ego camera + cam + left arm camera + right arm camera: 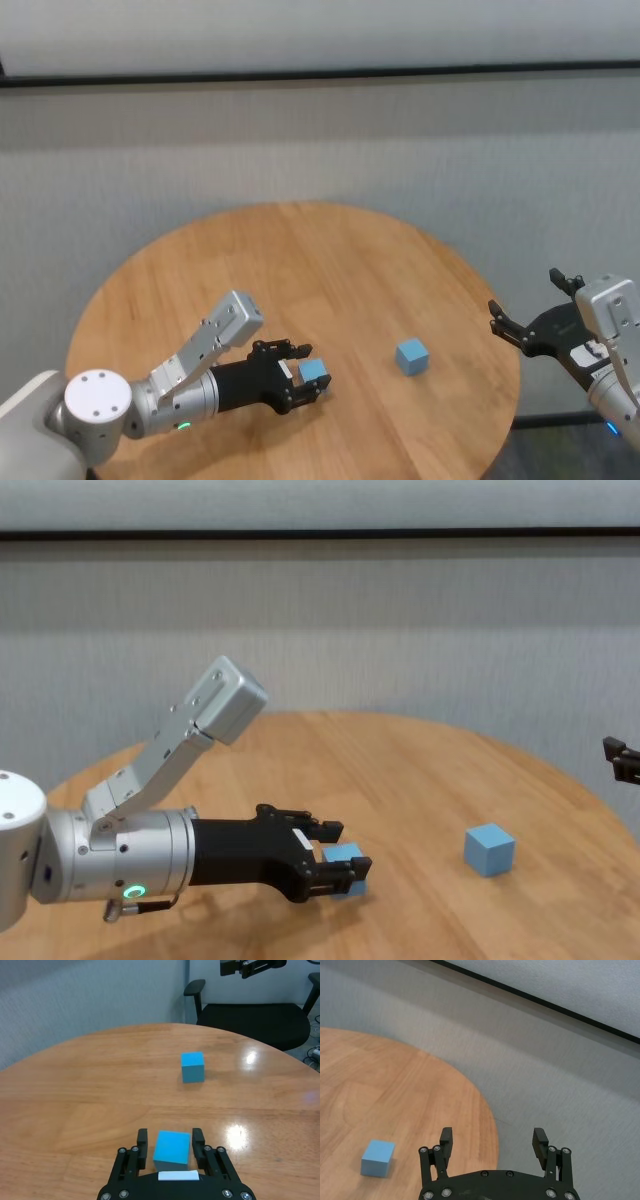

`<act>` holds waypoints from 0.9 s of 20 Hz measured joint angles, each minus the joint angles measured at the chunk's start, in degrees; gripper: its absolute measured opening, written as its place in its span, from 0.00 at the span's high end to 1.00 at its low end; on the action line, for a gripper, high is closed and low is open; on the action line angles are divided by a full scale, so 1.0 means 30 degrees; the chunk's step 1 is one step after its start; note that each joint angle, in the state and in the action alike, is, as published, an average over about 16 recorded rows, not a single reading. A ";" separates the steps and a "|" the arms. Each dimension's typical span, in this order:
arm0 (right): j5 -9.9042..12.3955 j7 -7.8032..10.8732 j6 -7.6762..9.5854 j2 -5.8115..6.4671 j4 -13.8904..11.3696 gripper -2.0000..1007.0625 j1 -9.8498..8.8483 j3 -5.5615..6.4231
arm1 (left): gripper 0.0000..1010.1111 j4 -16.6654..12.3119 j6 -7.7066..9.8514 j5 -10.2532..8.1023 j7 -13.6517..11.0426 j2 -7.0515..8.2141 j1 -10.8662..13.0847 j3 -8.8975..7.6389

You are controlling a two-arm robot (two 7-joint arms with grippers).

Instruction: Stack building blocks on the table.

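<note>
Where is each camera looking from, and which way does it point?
Head view: up high, looking down at the table; both arms show, the left claw around a blue block.
Chest view: lower, looking across the table; mostly the left arm shows.
Left wrist view: on the left arm, facing the held block and the loose blue block.
Right wrist view: on the right arm off the table's edge; the right claw is open.
All views share the loose block.
</note>
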 joint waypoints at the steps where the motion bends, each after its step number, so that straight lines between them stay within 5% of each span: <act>1: 0.0000 0.0000 0.0000 0.0000 0.0000 0.00 0.0000 0.0000 | 0.42 -0.0035 0.0021 -0.0021 0.0000 0.0027 0.0010 -0.0045; 10: 0.0000 0.0000 0.0000 0.0000 0.0000 0.00 0.0000 0.0000 | 0.15 -0.2057 0.0737 -0.0522 0.0357 0.1010 0.0704 -0.0794; 18: 0.0000 0.0000 0.0000 0.0000 0.0000 0.00 0.0000 0.0000 | 0.03 -0.6685 0.2003 -0.0755 0.1832 0.3559 0.2876 -0.2015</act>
